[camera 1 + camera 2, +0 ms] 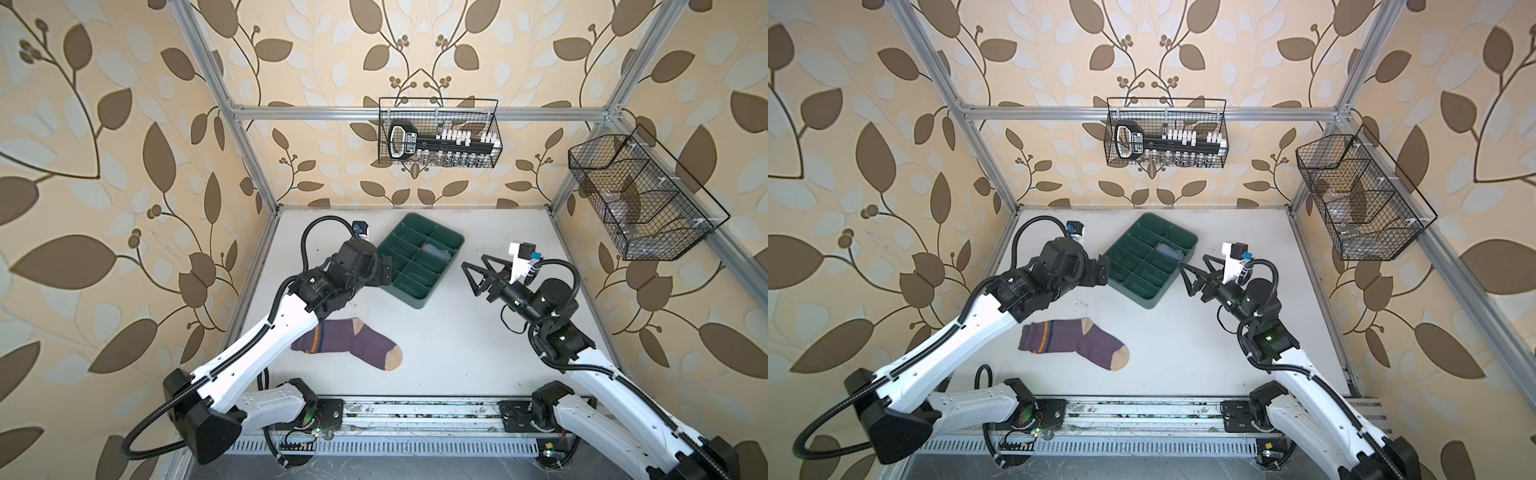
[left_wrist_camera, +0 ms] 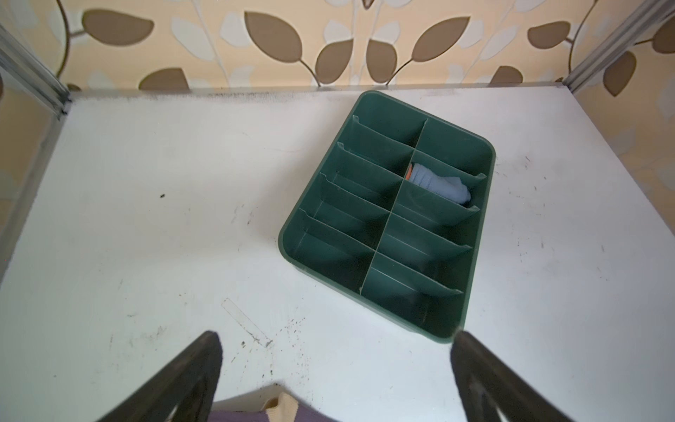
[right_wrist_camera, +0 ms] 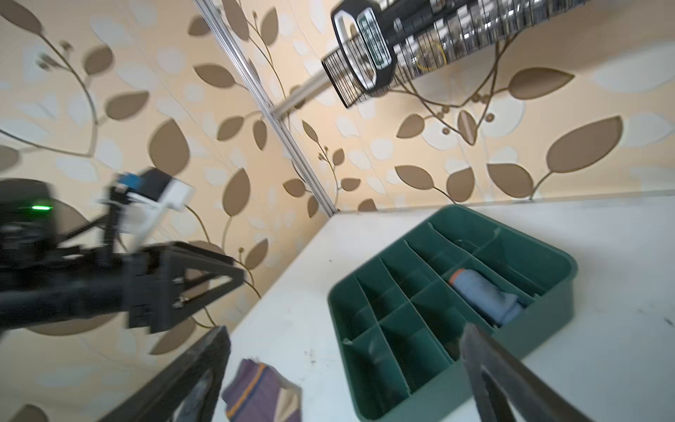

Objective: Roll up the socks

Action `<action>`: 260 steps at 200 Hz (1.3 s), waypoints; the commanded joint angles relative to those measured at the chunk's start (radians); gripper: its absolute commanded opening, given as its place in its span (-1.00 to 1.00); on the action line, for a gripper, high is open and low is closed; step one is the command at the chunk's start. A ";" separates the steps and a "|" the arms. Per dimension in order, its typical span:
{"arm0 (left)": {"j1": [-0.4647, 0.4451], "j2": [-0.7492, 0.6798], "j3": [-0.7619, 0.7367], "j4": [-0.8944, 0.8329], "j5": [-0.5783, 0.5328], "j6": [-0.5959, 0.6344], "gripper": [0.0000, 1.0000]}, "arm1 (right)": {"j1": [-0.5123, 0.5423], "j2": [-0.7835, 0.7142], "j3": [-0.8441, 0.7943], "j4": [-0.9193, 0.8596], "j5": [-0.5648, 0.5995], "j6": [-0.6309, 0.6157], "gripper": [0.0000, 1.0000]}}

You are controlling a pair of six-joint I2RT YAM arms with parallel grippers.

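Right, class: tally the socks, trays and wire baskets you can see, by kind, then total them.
Socks: 2, the purple sock and the grey-blue sock
Green tray: 1
Wire baskets: 2, the back basket and the side basket
Total: 5

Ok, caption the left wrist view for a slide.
Open left end effector over the table, facing a green divider tray holding a rolled grey-blue sock.

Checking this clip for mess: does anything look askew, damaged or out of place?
The green divider tray sits skewed on the white table. The purple sock lies flat, unrolled; the grey-blue sock is rolled in a tray compartment.
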 commanded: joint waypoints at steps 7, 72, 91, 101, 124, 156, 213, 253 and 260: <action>0.104 0.148 0.100 -0.018 0.160 -0.041 0.98 | 0.000 -0.146 -0.132 0.059 0.079 0.161 1.00; 0.127 0.595 0.401 -0.071 0.111 0.100 0.89 | -0.005 -0.294 -0.236 -0.080 0.268 0.040 1.00; 0.127 0.727 0.555 -0.137 0.090 0.108 0.86 | 0.018 -0.169 -0.217 -0.085 0.191 0.018 1.00; 0.129 0.782 0.617 -0.146 0.077 0.111 0.84 | 0.043 -0.108 -0.203 -0.088 0.169 0.008 1.00; 0.136 0.888 0.731 -0.162 0.023 0.117 0.69 | 0.122 -0.028 -0.175 -0.086 0.155 -0.055 1.00; 0.158 1.009 0.869 -0.205 0.009 0.129 0.45 | 0.194 0.002 -0.141 -0.112 0.153 -0.133 1.00; 0.165 1.071 0.894 -0.223 0.018 0.128 -0.16 | 0.201 0.045 -0.108 -0.133 0.152 -0.183 1.00; 0.166 1.054 0.861 -0.218 0.028 0.085 -0.68 | 0.200 0.083 -0.101 -0.123 0.138 -0.182 1.00; 0.165 1.050 0.856 -0.219 0.036 0.072 -0.78 | 0.200 0.084 -0.100 -0.125 0.139 -0.182 1.00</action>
